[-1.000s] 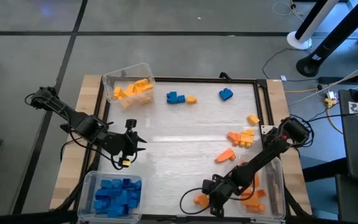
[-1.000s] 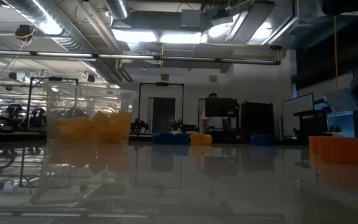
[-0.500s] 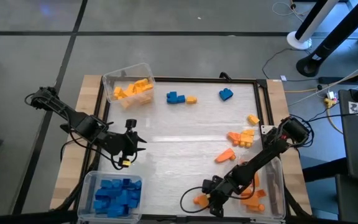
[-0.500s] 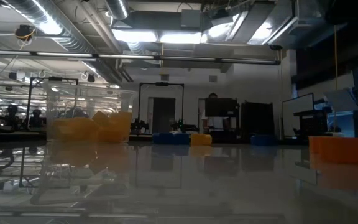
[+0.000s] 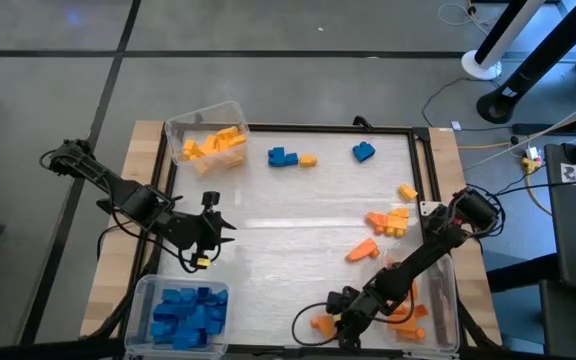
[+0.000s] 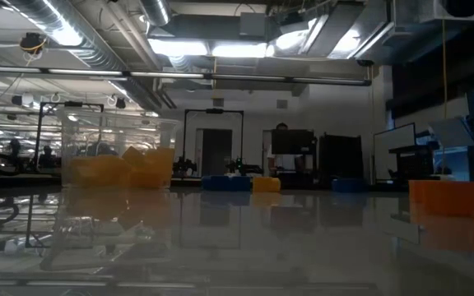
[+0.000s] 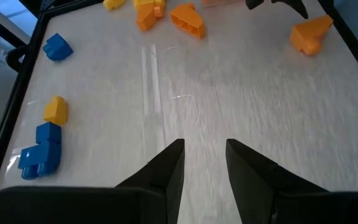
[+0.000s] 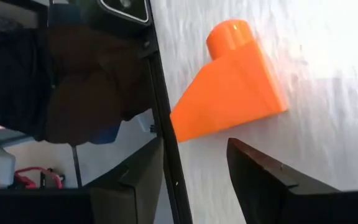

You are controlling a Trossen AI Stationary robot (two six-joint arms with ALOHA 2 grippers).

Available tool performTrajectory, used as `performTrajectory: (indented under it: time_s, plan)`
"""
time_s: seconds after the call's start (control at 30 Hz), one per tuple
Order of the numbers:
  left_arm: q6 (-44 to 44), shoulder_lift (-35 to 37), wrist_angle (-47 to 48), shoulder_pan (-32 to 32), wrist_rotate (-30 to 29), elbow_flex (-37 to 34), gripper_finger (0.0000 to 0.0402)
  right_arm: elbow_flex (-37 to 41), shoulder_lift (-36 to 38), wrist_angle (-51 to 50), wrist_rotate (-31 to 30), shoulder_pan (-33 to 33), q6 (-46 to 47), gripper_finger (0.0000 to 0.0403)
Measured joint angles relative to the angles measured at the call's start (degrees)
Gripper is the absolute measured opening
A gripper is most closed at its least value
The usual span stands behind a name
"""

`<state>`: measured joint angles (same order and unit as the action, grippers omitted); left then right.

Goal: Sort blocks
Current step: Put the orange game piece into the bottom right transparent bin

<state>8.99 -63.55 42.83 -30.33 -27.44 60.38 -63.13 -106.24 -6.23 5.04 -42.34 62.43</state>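
Orange is the colour to watch: your right pincer (image 5: 330, 325) sits low at the near edge of the worktop (image 5: 298, 215), its fingers parted with nothing between them, and a sloped orange block (image 8: 232, 93) lies on the surface just beyond its tips, apart from both fingers. In the high view that same orange block (image 5: 322, 321) shows at the near side, just left of the clear bin (image 5: 446, 300) on the near right that the right arm reaches across, with more orange pieces inside it. A loose cluster of orange and yellow blocks (image 5: 388, 221) lies towards the right edge, with one orange wedge (image 5: 362, 250) a little nearer. At the far side you have a blue block (image 5: 282, 156) touching a small yellow block (image 5: 308, 160), and a single blue block (image 5: 363, 152) to their right. The far-left bin (image 5: 206, 135) holds yellow blocks; the near-left bin (image 5: 182, 312) holds blue ones. Your left pincer (image 5: 211, 231) hangs over the left part of the worktop, fingers narrowly parted and empty.
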Motion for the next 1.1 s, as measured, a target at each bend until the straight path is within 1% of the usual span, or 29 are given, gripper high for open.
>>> performTrajectory:
  time_s: [0.23,0.43,0.6,0.7,0.87,1.0,1.1]
  plan:
    - [0.0,0.0,-0.02,0.0,-0.02,0.0,0.0108,-0.01,-0.15,2.19,-2.86,-1.39,2.81,0.0179]
    - [0.0,0.0,-0.02,0.0,0.0,0.02,0.0108,-0.04,-2.15,4.05,-4.65,-2.8,5.18,0.0179]
    - [0.0,0.0,-0.03,0.0,-0.02,0.04,0.0108,-0.04,-3.43,6.78,-6.47,-2.68,4.76,0.0179]
    - [0.0,0.0,-0.04,0.0,-0.02,0.04,0.0108,-0.04,-3.43,6.77,-8.03,-2.64,4.65,0.0179]
    - [0.0,0.01,-0.02,-0.02,0.0,0.04,0.0108,-0.04,-3.43,6.73,-8.98,-2.64,4.8,0.0179]
    - [0.0,0.01,-0.02,0.0,-0.02,0.04,0.0108,-0.04,-3.43,6.74,-12.12,-2.53,4.81,0.0179]
    - [-0.02,0.0,-0.01,-0.02,-0.02,0.04,0.0108,-0.04,-3.43,6.74,-13.14,-2.24,4.83,0.0179]
